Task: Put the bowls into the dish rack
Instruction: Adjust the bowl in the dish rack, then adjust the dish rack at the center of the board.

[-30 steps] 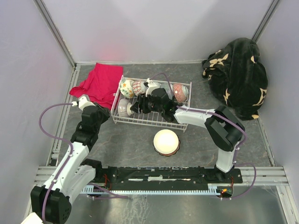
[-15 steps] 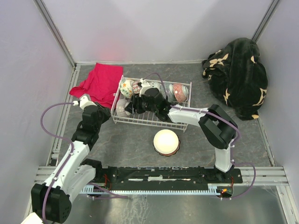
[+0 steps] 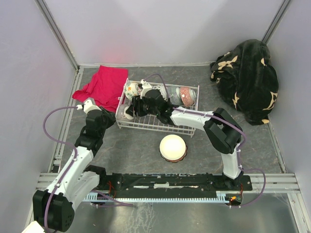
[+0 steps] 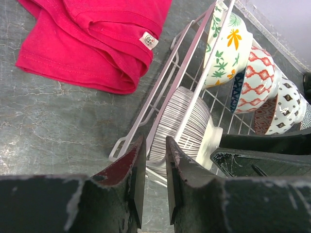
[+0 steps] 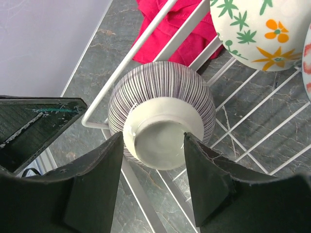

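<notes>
The striped bowl (image 5: 163,104) lies on its side in the near-left corner of the dish rack (image 3: 155,129). Its mouth is against the rack's left end wall and its foot points inward along the rack's length, straight at the right gripper (image 5: 153,138). That gripper's fingers are apart, straddling the foot, so it is better placed to reseat the bowl. The left gripper (image 4: 154,141) waits just outside the same corner, fingers nearly together; I cannot tell whether they pinch the rim wire. An upright bowl (image 3: 173,147), cream inside, sits outside, near the rack's near side.
</notes>
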Tool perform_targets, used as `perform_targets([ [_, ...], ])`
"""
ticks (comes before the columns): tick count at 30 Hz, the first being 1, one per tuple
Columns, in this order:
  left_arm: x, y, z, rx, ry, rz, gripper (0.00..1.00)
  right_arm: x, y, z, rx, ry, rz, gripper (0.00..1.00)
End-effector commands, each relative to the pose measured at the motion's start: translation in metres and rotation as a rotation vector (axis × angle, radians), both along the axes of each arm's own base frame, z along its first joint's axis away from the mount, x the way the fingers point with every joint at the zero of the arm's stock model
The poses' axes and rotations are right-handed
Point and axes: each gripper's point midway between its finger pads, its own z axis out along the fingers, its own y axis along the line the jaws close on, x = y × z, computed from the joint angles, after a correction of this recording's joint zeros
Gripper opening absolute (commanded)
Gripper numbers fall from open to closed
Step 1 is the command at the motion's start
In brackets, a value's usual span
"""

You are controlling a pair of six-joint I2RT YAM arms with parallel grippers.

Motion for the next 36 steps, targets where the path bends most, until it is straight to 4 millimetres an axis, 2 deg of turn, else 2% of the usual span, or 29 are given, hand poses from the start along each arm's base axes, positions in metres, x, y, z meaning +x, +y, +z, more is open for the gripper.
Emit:
perform_targets([
  [1,0.002,-0.001,0.014,0.024,-0.058,-0.026,0.29,0.007,0.005,0.006,-0.013,-0.030,-0.005,0.61],
  [7,-0.004,0.000,0.023,0.023,-0.076,-0.025,0.29,0.003,-0.003,0.014,-0.016,-0.046,-0.010,0.65],
  [12,-0.011,0.001,0.040,0.015,-0.107,-0.028,0.29,-0.005,-0.018,0.037,-0.024,-0.083,-0.018,0.72],
  [17,-0.016,0.000,0.057,0.002,-0.138,-0.038,0.30,-0.019,-0.051,0.068,-0.065,-0.136,-0.041,0.76],
  [20,-0.016,-0.001,0.061,-0.006,-0.149,-0.043,0.30,-0.025,-0.075,0.072,-0.135,-0.153,-0.072,0.78],
  [21,-0.017,-0.003,0.062,-0.009,-0.150,-0.049,0.30,-0.028,-0.087,0.064,-0.192,-0.134,-0.088,0.78],
  [25,-0.019,-0.006,0.064,-0.018,-0.156,-0.070,0.30,-0.037,-0.138,0.057,-0.344,-0.124,-0.192,0.79],
  [29,-0.023,-0.013,0.069,-0.026,-0.169,-0.111,0.30,-0.049,-0.199,0.064,-0.466,-0.136,-0.324,0.79],
  [32,-0.024,-0.020,0.073,-0.044,-0.179,-0.147,0.30,-0.051,-0.253,0.066,-0.588,-0.151,-0.478,0.78],
  [36,-0.022,-0.032,0.077,-0.066,-0.186,-0.208,0.30,-0.054,-0.303,0.068,-0.661,-0.126,-0.601,0.73],
])
